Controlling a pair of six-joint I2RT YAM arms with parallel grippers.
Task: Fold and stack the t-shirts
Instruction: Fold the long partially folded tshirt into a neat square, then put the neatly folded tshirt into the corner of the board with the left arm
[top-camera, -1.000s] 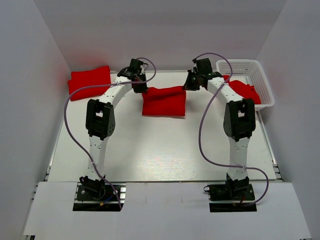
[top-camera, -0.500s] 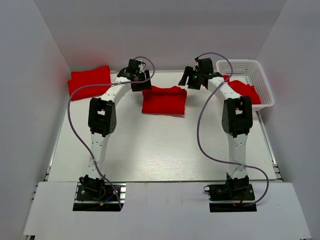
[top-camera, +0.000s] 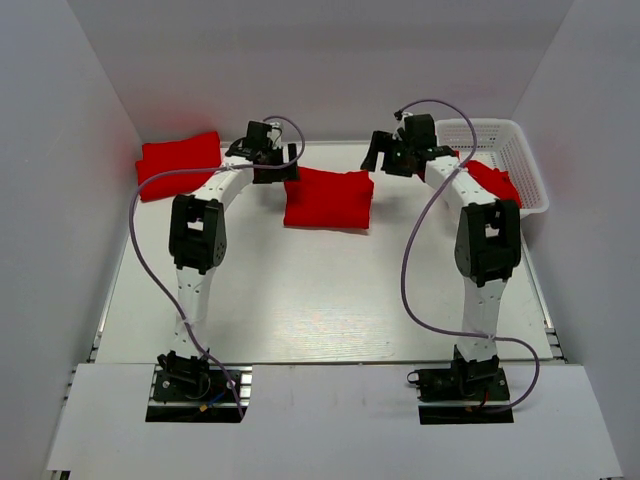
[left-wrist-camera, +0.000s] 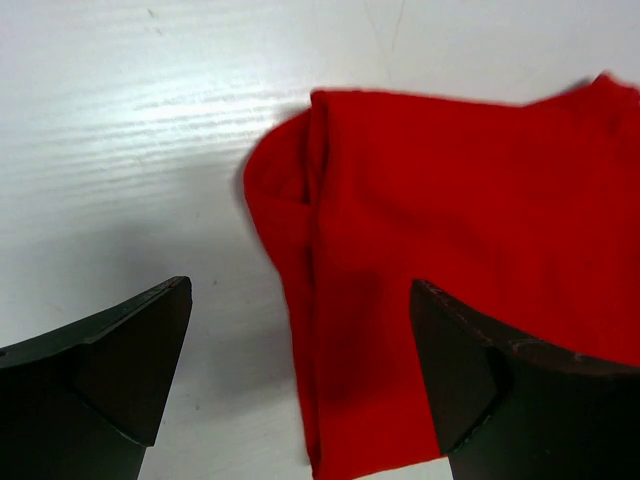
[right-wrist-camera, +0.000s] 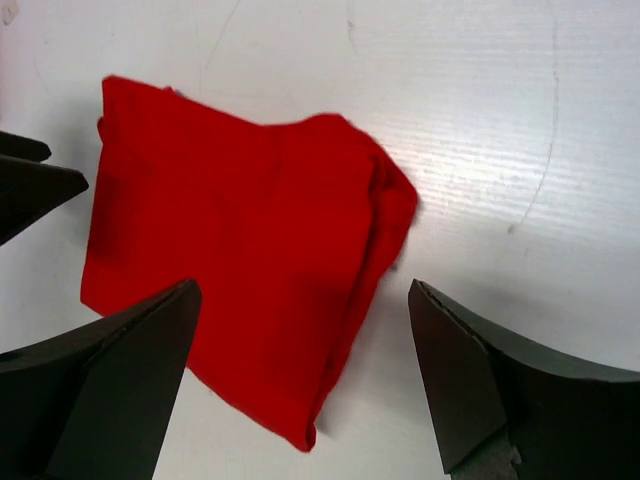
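A folded red t-shirt (top-camera: 328, 200) lies flat at the table's far middle. My left gripper (top-camera: 274, 167) hovers open just above its far left corner, and the cloth's edge (left-wrist-camera: 450, 250) lies between the spread fingers (left-wrist-camera: 120, 360). Above the far right corner my right gripper (top-camera: 386, 157) stands open too, with that t-shirt (right-wrist-camera: 240, 260) under it, untouched. The left wrist view puts the left gripper (left-wrist-camera: 300, 375) over the fold's edge. In the right wrist view the right gripper (right-wrist-camera: 300, 385) is over the cloth. A second folded t-shirt (top-camera: 180, 163) rests at the back left.
A white lattice basket (top-camera: 497, 130) stands at the back right with another red t-shirt (top-camera: 492, 182) in it, close behind my right arm. White walls close in the table on the left, right and back.
Both grippers went from shut on the middle t-shirt's far corners to wide open, letting go of it. They drew slightly back and apart, and the t-shirt settled flat.
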